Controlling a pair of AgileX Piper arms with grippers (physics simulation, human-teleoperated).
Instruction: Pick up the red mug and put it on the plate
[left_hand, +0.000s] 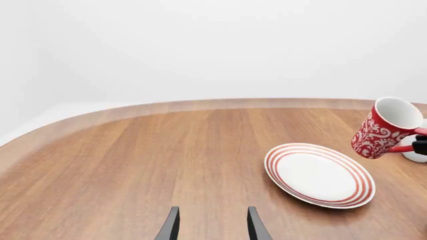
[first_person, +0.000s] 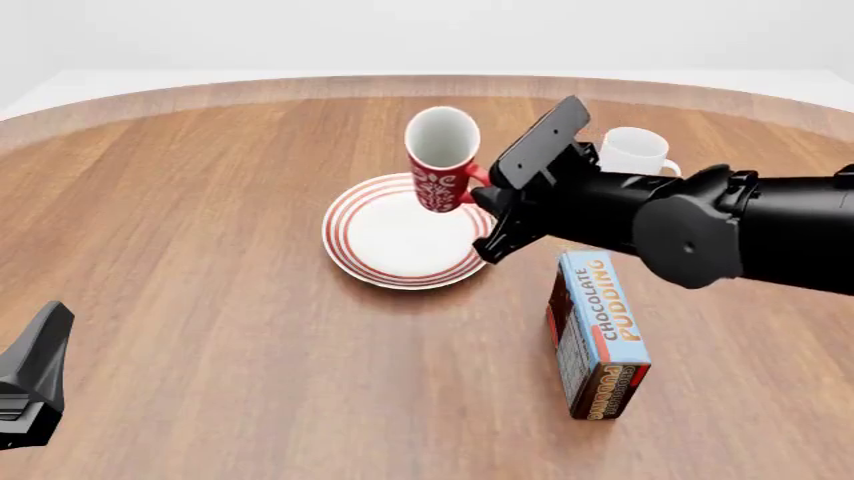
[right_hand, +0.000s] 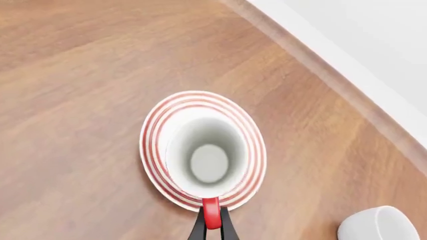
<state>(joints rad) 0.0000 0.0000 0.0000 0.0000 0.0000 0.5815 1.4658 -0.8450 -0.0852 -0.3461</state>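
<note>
The red mug (first_person: 441, 160) with white ornaments hangs tilted in the air above the far edge of the plate (first_person: 387, 245), a white disc with red rim rings. My right gripper (first_person: 478, 190) is shut on the mug's red handle (right_hand: 210, 218). Seen from the right wrist, the mug's white inside (right_hand: 207, 157) sits over the plate (right_hand: 155, 131). In the left wrist view the mug (left_hand: 383, 129) floats beyond the plate (left_hand: 319, 175). My left gripper (left_hand: 212, 227) stands open over bare wood at the near left, holding nothing.
A plain white mug (first_person: 634, 152) stands behind the right arm, also showing as the white mug (right_hand: 377, 225) in the right wrist view. A chocolate pudding box (first_person: 601, 335) stands upright to the right of the plate. The table's far curved edge (first_person: 427, 85) runs behind.
</note>
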